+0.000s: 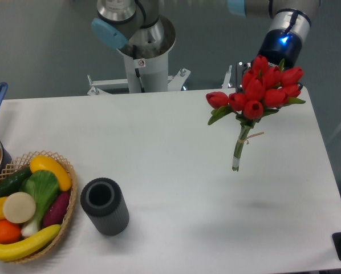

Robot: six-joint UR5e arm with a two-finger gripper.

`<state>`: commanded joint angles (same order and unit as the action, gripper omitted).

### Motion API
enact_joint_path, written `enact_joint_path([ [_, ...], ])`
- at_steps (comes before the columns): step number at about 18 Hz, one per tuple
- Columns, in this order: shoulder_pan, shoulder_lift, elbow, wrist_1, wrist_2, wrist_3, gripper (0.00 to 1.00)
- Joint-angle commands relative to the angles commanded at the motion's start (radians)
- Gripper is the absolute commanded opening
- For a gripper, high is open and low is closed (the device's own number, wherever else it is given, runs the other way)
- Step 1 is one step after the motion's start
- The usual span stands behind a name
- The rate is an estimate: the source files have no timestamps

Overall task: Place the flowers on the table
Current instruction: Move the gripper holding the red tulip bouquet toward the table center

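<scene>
Overhead, the tool is mostly hidden behind the red tulips it evidently grips, stems hanging above the white bench. Lowering gently until they rest there, well apart from the grey vase, seems wise.

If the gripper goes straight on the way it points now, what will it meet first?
The gripper points nearly level, its jaws hidden behind the flowers it carries. Straight on, it would likely meet only open air high over the table; nothing else shows in that line, though depth is unclear.
</scene>
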<state>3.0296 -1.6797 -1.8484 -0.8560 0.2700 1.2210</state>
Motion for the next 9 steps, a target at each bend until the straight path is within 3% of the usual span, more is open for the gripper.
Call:
enact_joint_path([
  [6, -0.006, 0.011, -0.014, 0.000, 0.050, 0.000, 0.37],
  [9, -0.008, 0.026, -0.005, -0.002, 0.129, -0.003, 0.37],
])
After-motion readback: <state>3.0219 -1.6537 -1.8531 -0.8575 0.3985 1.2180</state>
